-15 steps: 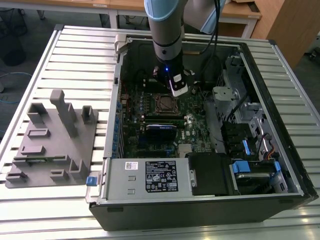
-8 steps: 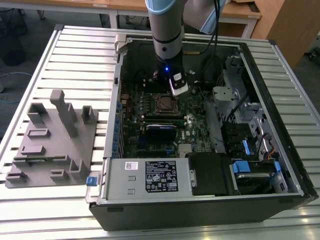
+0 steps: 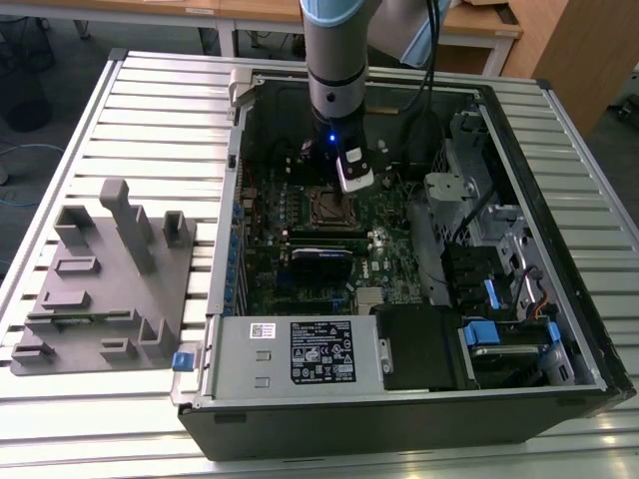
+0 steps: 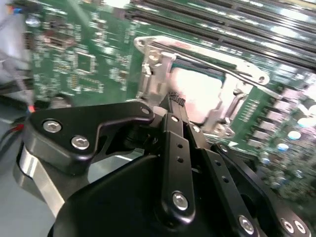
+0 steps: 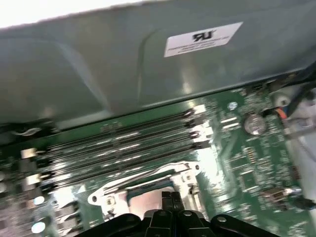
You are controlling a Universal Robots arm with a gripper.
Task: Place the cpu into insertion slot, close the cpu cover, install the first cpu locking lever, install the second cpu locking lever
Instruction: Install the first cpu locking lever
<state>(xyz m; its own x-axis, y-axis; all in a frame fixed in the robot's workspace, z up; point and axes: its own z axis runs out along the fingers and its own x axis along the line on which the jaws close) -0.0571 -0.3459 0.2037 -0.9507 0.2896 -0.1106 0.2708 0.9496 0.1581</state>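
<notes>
Midway work inside an open computer case (image 3: pixel 559 249), seen in the exterior view: my arm reaches down from the top centre of the frame, and its gripper (image 3: pixel 351 172) hangs just above the insertion slot (image 3: pixel 329 207) at the middle of the green motherboard (image 3: pixel 389 249).

In the second wrist view, the cpu (image 4: pixel 200 94) shows as a pale, shiny square in the upper centre of the frame, lying inside the slot, so I judge the first step done. The cpu cover (image 4: pixel 158 66) frames it and appears to be lowered over it, though I cannot be sure it lies fully flat. A thin metal locking lever (image 4: pixel 207 55) runs along the cover's upper edge; from these pictures I cannot say whether it is latched, nor where the second lever stands. I count both lever steps as unconfirmed.

My claw's fingers (image 4: pixel 174 106) are drawn together to a narrow tip right at the near edge of the socket, clamped on nothing I can make out.
</notes>
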